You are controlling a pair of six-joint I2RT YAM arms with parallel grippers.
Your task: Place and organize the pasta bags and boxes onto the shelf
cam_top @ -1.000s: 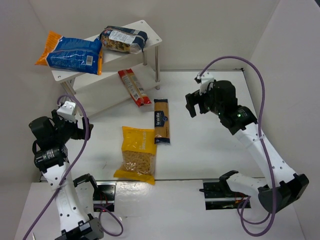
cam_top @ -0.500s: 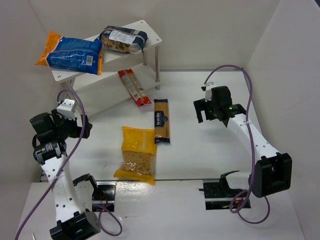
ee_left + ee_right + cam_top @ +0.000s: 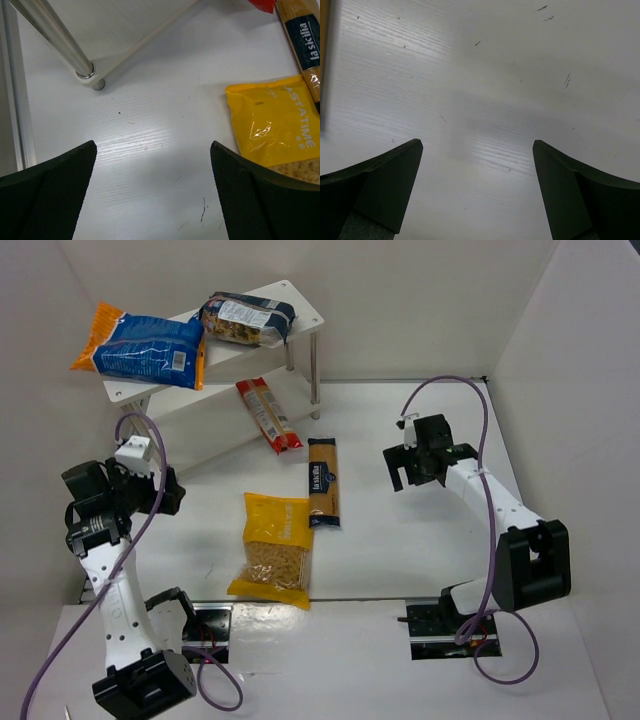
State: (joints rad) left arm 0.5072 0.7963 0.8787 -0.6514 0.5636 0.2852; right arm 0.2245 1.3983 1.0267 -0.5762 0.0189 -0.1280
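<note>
**Three packs shelved, two waiting**

Shelf [image 3: 300, 305] is standing far-left. Left arm [image 3: 100, 530] and right arm [image 3: 490, 500] are hovering, jaws wide open and empty, likely readying a pick. Orange-blue bag [image 3: 140, 345] is overhanging the top board. Yellow bag [image 3: 275, 545] is lying on the surface [image 3: 400, 540]. Clear bag [image 3: 245, 320] is sitting up top. Box [image 3: 323, 482] is lying against the yellow bag. Red packet [image 3: 268, 415] is poking off the lower board.

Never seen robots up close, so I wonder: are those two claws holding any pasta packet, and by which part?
Nothing is held. The left gripper and the right gripper both stand open above the table, jaws empty.
</note>
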